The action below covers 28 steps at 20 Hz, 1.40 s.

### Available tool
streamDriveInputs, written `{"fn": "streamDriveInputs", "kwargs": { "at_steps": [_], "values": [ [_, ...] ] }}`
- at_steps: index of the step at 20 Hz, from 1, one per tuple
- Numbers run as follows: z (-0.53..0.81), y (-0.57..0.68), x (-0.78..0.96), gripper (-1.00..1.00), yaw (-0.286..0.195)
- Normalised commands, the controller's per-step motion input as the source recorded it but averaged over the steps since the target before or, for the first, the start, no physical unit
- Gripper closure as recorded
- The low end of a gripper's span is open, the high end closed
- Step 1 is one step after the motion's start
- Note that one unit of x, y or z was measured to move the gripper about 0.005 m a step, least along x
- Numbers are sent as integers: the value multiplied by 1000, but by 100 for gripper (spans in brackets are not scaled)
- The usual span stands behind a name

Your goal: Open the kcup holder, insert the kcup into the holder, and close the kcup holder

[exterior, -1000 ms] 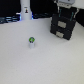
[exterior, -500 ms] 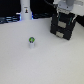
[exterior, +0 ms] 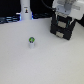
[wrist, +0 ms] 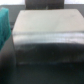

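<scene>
Black kcup holder [exterior: 63, 28] beneath end effector [exterior: 65, 16]; opening unclear.

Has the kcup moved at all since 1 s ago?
No. In the exterior view the kcup sits at the same spot on the white table, same offset from the kcup holder on the exterior view's right.
</scene>
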Motion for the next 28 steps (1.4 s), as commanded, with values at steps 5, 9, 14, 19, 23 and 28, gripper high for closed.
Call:
{"fn": "streamDriveInputs", "kwargs": {
  "at_steps": [5,9,14,19,23,28],
  "values": [
    [-39,85,-97,100,-11],
    [7,48,3,100,-6],
    [5,57,12,100,-7],
    [38,19,295,100,-19],
    [308,-119,864,100,-41],
    [360,-132,891,100,-39]
  ]
}}
